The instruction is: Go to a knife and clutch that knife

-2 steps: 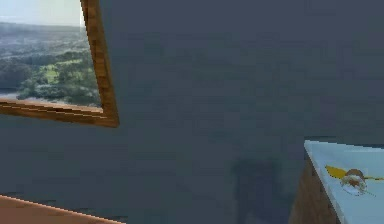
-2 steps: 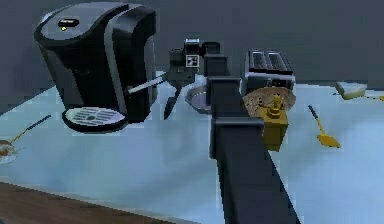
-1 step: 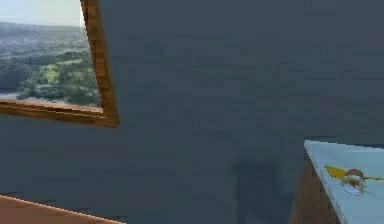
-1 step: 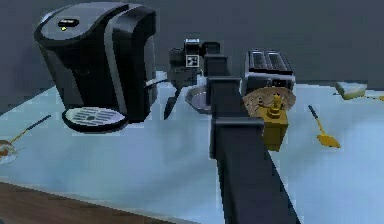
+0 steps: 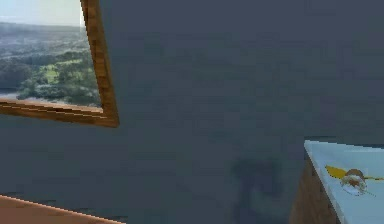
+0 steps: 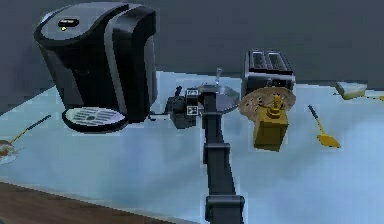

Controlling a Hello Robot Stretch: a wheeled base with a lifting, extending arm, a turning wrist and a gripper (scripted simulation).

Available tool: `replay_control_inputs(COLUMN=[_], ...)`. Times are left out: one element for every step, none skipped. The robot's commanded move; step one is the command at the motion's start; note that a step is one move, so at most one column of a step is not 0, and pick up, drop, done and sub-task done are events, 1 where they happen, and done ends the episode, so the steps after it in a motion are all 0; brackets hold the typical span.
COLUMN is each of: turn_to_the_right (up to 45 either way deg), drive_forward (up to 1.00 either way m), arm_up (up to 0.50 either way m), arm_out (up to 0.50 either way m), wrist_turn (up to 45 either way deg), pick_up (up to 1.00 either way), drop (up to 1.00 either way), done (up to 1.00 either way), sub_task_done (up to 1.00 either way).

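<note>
**Pincer.** The pincer (image 6: 175,108) sits at the far end of the arm (image 6: 222,170), low over the pale tabletop (image 6: 120,165). Its fingers aim toward the black coffee machine (image 6: 95,55), which stands just beside them. Whether the fingers are spread or pressed together cannot be told. Whether anything is held cannot be told either, as the tabletop and the machine's base lie directly behind the far end.

**Task's thing.** No knife can be identified with confidence. The small dark shapes at the far end cannot be separated from the fingers themselves. Judgement: with the arm set here, the knife most probably lies at or just ahead of the fingertips. Its long axis and the way its blade points cannot be settled.

**Surroundings.** On the wrist side, away from the fingers, stand a toaster (image 6: 270,68) and, nearer, a yellow bottle (image 6: 268,130). A yellow spatula (image 6: 323,128) lies farther along. Well beyond the coffee machine a long-handled utensil (image 6: 28,128) lies near the tabletop's edge. It appears to end in a flat yellow spatula blade, so it is judged not to be the knife.

**Next move.** It turns on how the handle lies relative to the fingertips, which is unconfirmed.
</note>
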Motion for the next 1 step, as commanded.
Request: replay_control_inputs(turn_to_the_right=[0.0], drive_forward=[0.0], arm_up=[0.0], arm_out=[0.0], wrist_turn=[0.0], pick_up=[1.0], drop=[0.0], done=[0.0], sub_task_done=[0.0])
